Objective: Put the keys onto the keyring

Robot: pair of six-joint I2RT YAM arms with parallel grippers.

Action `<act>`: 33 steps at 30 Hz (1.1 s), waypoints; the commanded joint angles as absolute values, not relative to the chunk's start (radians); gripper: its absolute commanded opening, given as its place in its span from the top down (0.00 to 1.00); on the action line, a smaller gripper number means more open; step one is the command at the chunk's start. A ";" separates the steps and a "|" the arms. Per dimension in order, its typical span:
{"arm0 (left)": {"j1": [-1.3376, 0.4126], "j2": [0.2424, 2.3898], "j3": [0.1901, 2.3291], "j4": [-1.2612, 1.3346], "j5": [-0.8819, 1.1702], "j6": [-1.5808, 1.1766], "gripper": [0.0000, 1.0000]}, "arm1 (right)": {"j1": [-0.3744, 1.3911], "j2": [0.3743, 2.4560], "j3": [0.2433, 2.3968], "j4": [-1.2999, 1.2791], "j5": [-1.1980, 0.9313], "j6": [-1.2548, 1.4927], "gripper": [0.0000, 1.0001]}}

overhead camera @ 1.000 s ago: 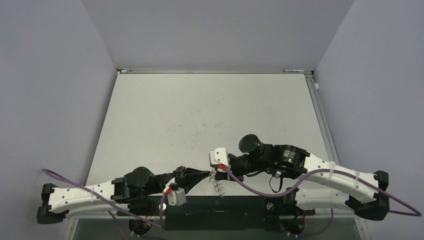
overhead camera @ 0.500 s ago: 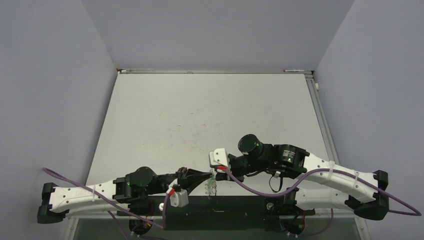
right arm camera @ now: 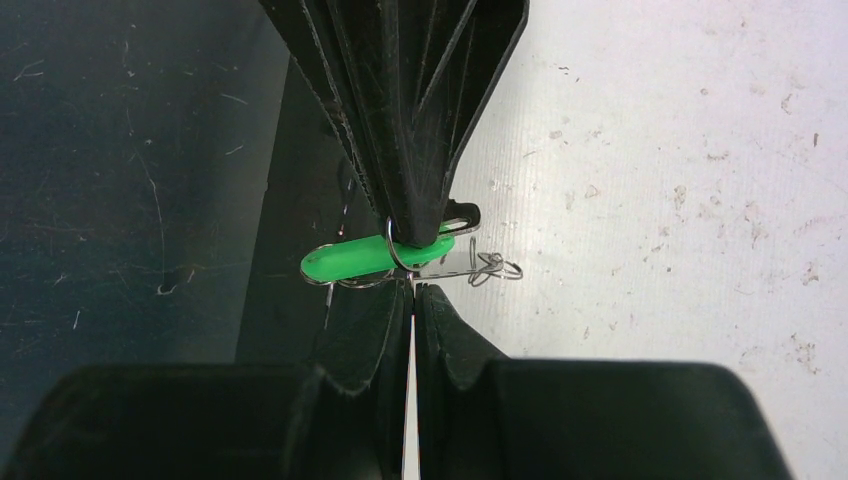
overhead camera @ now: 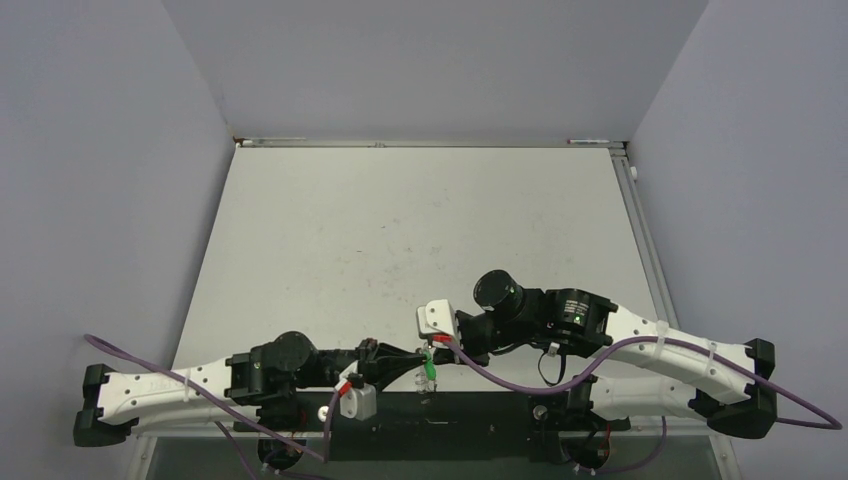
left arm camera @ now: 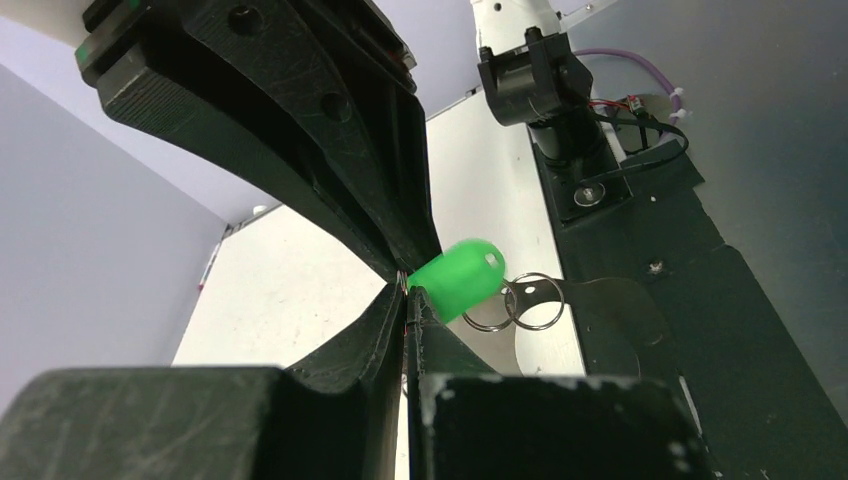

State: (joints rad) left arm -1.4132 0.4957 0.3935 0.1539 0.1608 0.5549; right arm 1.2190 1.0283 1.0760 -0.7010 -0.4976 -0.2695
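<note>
Both arms are nose to nose at the near edge, over where the white table (overhead camera: 400, 230) meets the black base plate (left arm camera: 700, 300). The left gripper (left arm camera: 405, 290) is clamped on one end of the green key (left arm camera: 458, 279), and the keyring (left arm camera: 535, 300) dangles off the other end. The right gripper (right arm camera: 410, 288) is pinched closed just under the key. Can't tell if it's actually got wire; the left fingers block that view.

Top external: high, rearward, over whole table (overhead camera: 400, 230). Wrist views: close, opposed; all apparently share green key (right arm camera: 370, 260).
</note>
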 commanded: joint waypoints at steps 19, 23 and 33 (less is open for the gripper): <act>-1.425 0.454 0.417 0.163 -0.065 0.593 1.00 | 1.233 0.980 1.172 -0.766 -0.375 -0.261 0.95; -1.428 0.456 0.426 0.147 -0.101 0.608 1.00 | 1.233 0.974 1.188 -0.789 -0.353 -0.262 0.95; -1.430 0.467 0.417 0.185 -0.114 0.608 1.00 | 1.233 0.989 1.184 -0.791 -0.365 -0.265 0.95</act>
State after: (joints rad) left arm -1.4319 0.4747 0.4091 0.1394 -0.0719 0.5907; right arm 1.2266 1.0061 1.1568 -0.7517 -0.3702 -0.2729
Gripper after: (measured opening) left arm 0.006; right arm 0.052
